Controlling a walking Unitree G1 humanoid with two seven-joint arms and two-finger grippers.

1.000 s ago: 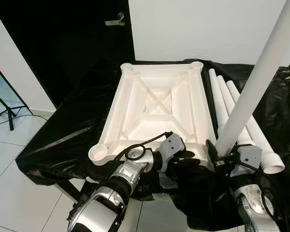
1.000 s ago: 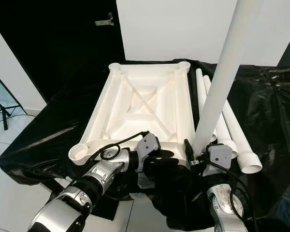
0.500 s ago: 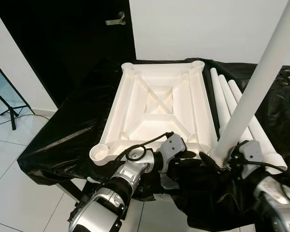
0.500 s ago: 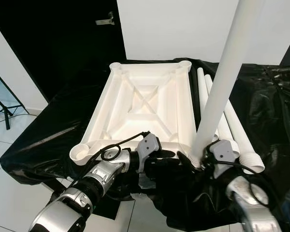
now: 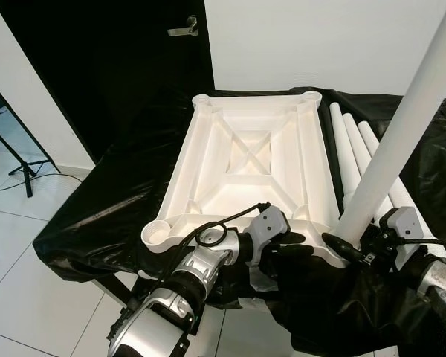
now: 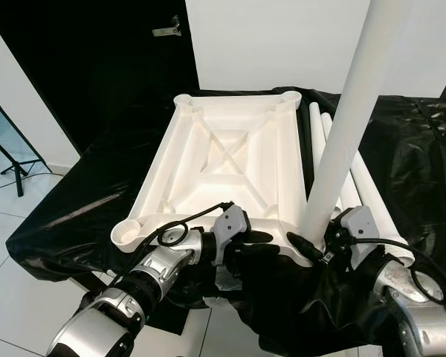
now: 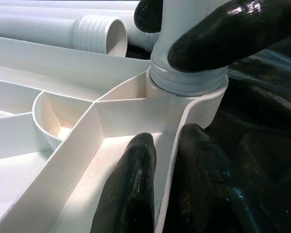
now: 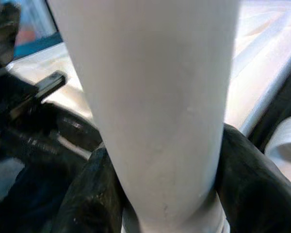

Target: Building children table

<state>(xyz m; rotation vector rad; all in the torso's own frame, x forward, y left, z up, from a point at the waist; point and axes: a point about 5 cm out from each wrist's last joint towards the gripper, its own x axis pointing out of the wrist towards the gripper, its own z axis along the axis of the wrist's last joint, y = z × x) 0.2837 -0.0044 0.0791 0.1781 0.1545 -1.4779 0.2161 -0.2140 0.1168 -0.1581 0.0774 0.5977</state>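
Note:
The white plastic table top (image 5: 245, 160) lies upside down on the black-covered table. My left gripper (image 7: 167, 179) is at the top's near right corner, shut on its rim (image 5: 297, 227) with one finger inside and one outside. A long white leg (image 5: 401, 141) stands tilted in that corner's socket (image 7: 184, 97), threaded end down. My right gripper (image 5: 346, 242) is shut around the leg's foot, its fingers (image 7: 213, 29) just above the socket. Three spare legs (image 5: 357, 156) lie side by side to the right of the top.
A crinkled black sheet (image 5: 111, 201) covers the work table and hangs over its edges. Behind it are a black door (image 5: 97, 67) and a white wall. A black tripod foot (image 5: 22, 160) stands on the white tiled floor at the left.
My right wrist has swung out to the right around the leg's foot, still holding it. The left gripper keeps its hold on the rim. The camera shifted slightly.

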